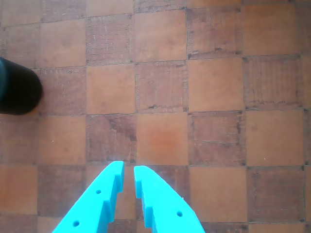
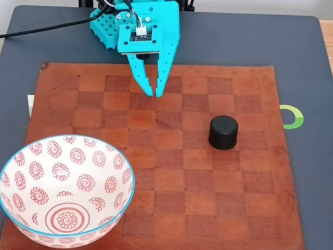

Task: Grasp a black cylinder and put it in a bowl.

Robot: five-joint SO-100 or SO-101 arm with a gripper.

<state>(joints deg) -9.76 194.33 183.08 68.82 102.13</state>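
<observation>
The black cylinder (image 2: 223,132) stands upright on the brown chessboard mat (image 2: 171,198), right of centre in the fixed view; in the wrist view the black cylinder (image 1: 17,86) is cut off by the left edge. My turquoise gripper (image 2: 154,94) hangs over the mat's far side, well left of and behind the cylinder. Its fingertips nearly touch, with nothing between them. In the wrist view the gripper (image 1: 129,170) points up from the bottom edge. The white bowl (image 2: 21,166) with red spiral flowers and a blue rim sits at the near left corner, with nothing in it.
The mat lies on a dark grey table (image 2: 307,62). A green and white ring mark (image 2: 293,116) shows on the table right of the mat. A black cable (image 2: 47,28) runs off to the left behind the arm.
</observation>
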